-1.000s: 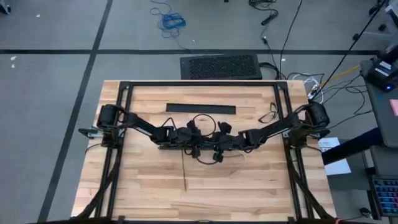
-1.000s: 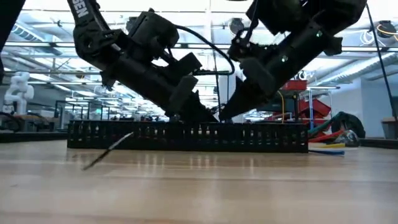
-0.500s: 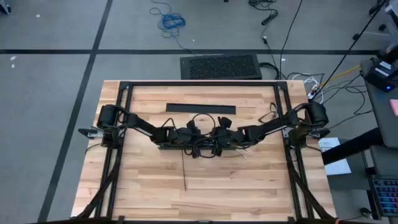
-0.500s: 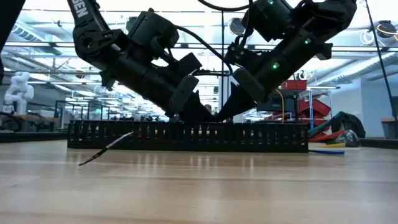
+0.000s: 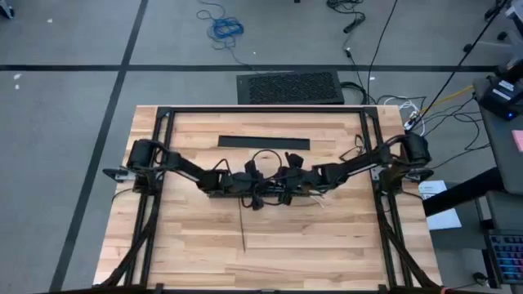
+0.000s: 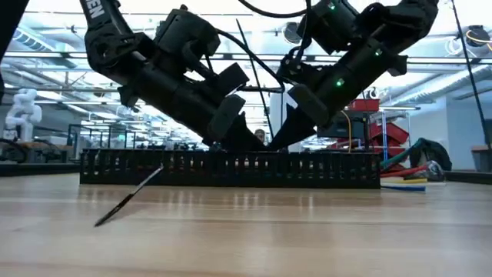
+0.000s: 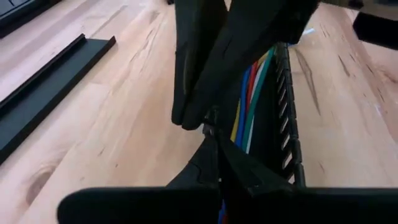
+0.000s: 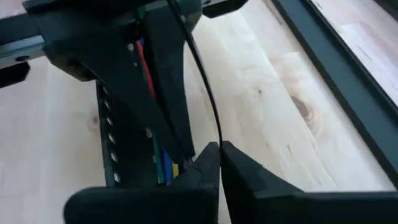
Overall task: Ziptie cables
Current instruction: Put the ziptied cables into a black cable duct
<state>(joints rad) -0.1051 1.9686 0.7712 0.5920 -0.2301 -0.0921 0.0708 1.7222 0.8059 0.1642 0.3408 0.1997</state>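
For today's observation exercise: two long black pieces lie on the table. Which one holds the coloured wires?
The slotted bar under both grippers, mid-table; the cables run along its channel. The flat black strip toward the table's far edge lies bare and apart from the arms.

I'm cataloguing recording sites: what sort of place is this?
Probably a robotics lab: an open hall with a white robot in the background, loose floor cables and a wooden bench.

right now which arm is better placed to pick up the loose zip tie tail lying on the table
Left, probably. The zip tie tail runs out over the wood from right beside the left claw; the right claw sits farther along the slotted bar.
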